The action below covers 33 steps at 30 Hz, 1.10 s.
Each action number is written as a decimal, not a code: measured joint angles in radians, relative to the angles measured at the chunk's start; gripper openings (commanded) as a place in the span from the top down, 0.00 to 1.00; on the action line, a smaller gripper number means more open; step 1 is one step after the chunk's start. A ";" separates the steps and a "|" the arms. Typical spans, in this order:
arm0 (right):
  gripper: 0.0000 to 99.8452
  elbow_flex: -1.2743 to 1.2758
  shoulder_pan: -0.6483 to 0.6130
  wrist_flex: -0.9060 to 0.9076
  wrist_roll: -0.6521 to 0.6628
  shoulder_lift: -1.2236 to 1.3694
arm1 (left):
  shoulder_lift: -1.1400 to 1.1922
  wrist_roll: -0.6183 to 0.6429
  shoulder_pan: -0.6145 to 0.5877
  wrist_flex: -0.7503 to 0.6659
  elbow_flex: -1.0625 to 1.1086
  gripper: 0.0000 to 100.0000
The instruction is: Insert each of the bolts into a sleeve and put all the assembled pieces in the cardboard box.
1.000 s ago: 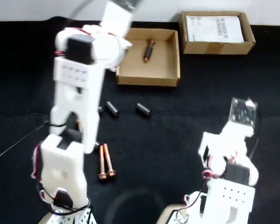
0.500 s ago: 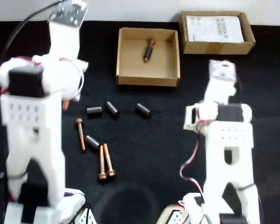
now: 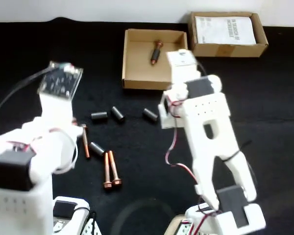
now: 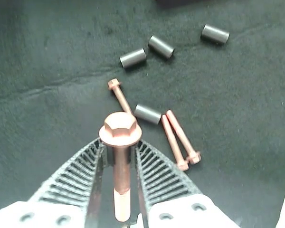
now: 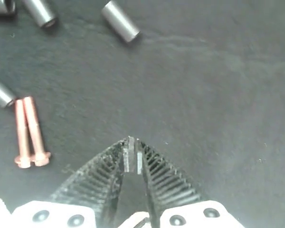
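Print is found in one place only: on a white sheet [image 3: 224, 30] that is laid flat inside the cardboard box [image 3: 228, 51] at the far right of the table, seen in the high view. Dark type is carried in rows across the sheet, but the letters are too small and too blurred to be read. Nothing else legible is seen.

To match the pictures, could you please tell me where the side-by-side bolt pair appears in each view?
High view: bolt pair on the table, left of centre.
Left wrist view: bolt pair beside the held bolt.
Right wrist view: bolt pair aside from the right gripper.
Shared landmark: the sleeve at its threaded ends.
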 measured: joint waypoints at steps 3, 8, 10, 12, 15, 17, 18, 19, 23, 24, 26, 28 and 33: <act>0.99 -0.040 -0.034 -0.043 0.000 0.101 | -0.109 0.000 -0.005 -0.034 0.118 0.99; 0.99 -0.109 -0.043 -0.132 0.000 0.264 | -0.310 0.000 -0.094 -0.127 0.284 0.99; 0.99 -0.149 -0.052 -0.143 0.000 0.310 | -0.394 0.000 -0.137 -0.175 0.344 0.99; 0.99 -0.186 -0.066 -0.144 0.000 0.345 | -0.466 0.000 -0.169 -0.218 0.410 0.99; 0.99 -0.230 -0.091 -0.144 0.000 0.376 | -0.562 0.000 -0.187 -0.270 0.519 0.99; 0.97 -0.247 -0.112 -0.144 0.000 0.385 | -0.612 0.000 -0.190 -0.307 0.592 0.99; 0.94 -0.252 -0.126 -0.144 0.000 0.391 | -0.631 0.000 -0.190 -0.330 0.631 0.99; 0.92 -0.253 -0.137 -0.144 0.000 0.396 | -0.644 0.000 -0.190 -0.351 0.667 0.99; 0.87 -0.255 -0.169 -0.144 0.000 0.414 | -0.675 0.000 -0.190 -0.439 0.802 0.99; 0.87 -0.255 -0.170 -0.144 0.000 0.420 | -0.678 0.000 -0.190 -0.462 0.833 0.99; 0.87 -0.255 -0.170 -0.144 0.000 0.434 | -0.678 0.000 -0.190 -0.505 0.885 0.99; 0.87 -0.255 -0.169 -0.147 0.000 0.443 | -0.678 0.000 -0.190 -0.543 0.930 0.99; 0.87 -0.255 -0.160 -0.153 0.049 0.485 | -0.678 0.000 -0.190 -0.634 1.010 0.99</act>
